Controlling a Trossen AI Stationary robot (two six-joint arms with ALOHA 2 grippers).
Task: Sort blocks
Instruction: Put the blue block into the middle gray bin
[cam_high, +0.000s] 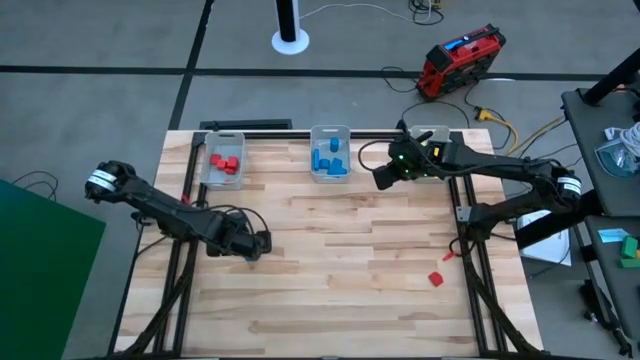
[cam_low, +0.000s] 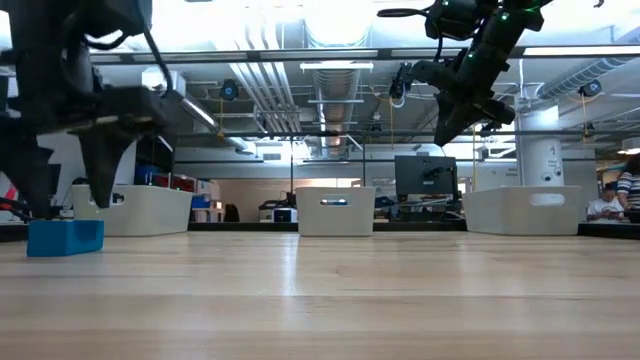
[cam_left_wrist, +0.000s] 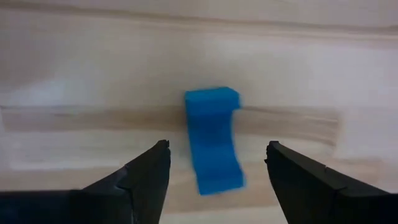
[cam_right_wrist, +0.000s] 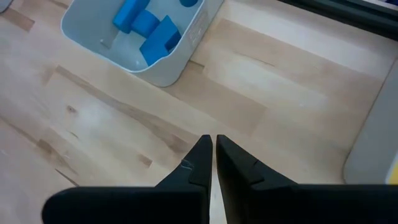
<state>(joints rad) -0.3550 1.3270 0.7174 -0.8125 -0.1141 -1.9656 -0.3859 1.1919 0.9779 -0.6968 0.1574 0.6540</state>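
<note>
Blocks of this kind look like light, rigid, smooth-sided plastic, so my judgement is that the blue block (cam_left_wrist: 213, 140) lying on the wooden table (cam_high: 340, 280) will lift with little force but could skate or twist if caught off-centre; the safest hold looks to be across its two long flat sides, near the middle of its length. In the left wrist view it sits between the spread fingers of the left gripper (cam_left_wrist: 217, 177), touched by neither, and in the low view the same block (cam_low: 65, 237) rests at the left edge of the frame beneath that gripper (cam_low: 70, 190). From above, the left gripper (cam_high: 252, 243) hangs low over the left-centre of the table. A red block (cam_high: 436, 278) lies alone at the lower right of the tabletop, well apart from both arms. Along the top edge stand three clear bins: the left bin (cam_high: 207, 170) holds red blocks (cam_high: 226, 163), the middle bin (cam_high: 313, 150) holds blue blocks (cam_high: 330, 160), and the right bin (cam_high: 438, 131) is mostly covered by the right arm, so its contents cannot be told. The right gripper (cam_high: 384, 176) hovers between the middle and right bins, raised above the table, its fingers pressed together on nothing (cam_right_wrist: 213, 163), with the middle bin's rim (cam_right_wrist: 180, 59) and blue contents (cam_right_wrist: 146, 28) just beyond.
</note>
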